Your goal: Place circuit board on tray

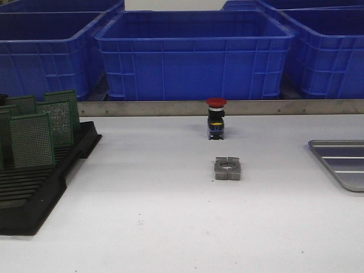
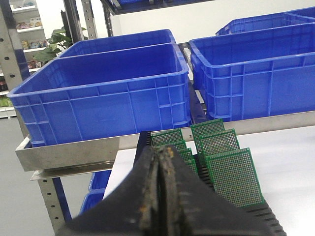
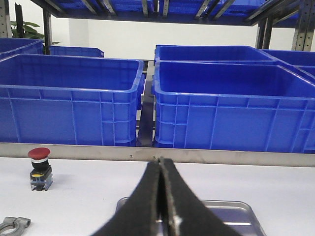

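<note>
We see green circuit boards [image 1: 32, 139] racked at the front view's left, the tray [image 1: 341, 162] at its right edge. Only wrist views show our left claw [image 2: 160, 162] and right claw [image 3: 160, 169], both pressed together, empty.

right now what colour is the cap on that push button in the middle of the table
Red, on a black body with a yellow band. The push button shows best in the front view.

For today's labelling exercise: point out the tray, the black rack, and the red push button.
tray [image 1: 341, 149]: front view, on its ribbed bottom.
black rack [image 1: 23, 196]: front view, on its empty slotted front part.
red push button [image 1: 216, 102]: front view, on its red cap.
</note>
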Available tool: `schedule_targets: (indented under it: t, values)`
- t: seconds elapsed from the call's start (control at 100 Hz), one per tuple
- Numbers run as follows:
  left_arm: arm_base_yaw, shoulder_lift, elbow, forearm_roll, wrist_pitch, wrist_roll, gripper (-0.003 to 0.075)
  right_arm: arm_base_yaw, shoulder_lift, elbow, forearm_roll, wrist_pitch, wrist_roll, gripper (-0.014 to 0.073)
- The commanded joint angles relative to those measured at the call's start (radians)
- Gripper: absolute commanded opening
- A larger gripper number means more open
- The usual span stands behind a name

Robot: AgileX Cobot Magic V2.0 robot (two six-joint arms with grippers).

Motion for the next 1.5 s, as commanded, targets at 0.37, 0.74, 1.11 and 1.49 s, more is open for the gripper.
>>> schedule_targets:
  t: [0.37, 0.74, 1.11, 1.49]
  values:
    - [0.001, -0.032, -0.010, -0.073, -0.075, -0.011, -0.0019, 0.002, -0.017, 0.003, 0.002, -0.078, -0.010, -0.0069]
    - [0.001, 0.106, -0.369, -0.125, 0.278, -0.011, -0.0019, 0.002, -0.017, 0.003, 0.002, -0.078, -0.010, -0.0069]
    - [0.001, 0.522, -0.809, -0.125, 0.811, 0.088, -0.0019, 0.002, -0.017, 0.003, 0.002, -0.078, -0.010, -0.0069]
    - [0.001, 0.848, -1.059, -0.140, 0.999, 0.107, -0.0019, 0.002, -0.017, 0.003, 0.002, -0.078, -0.010, -0.0069]
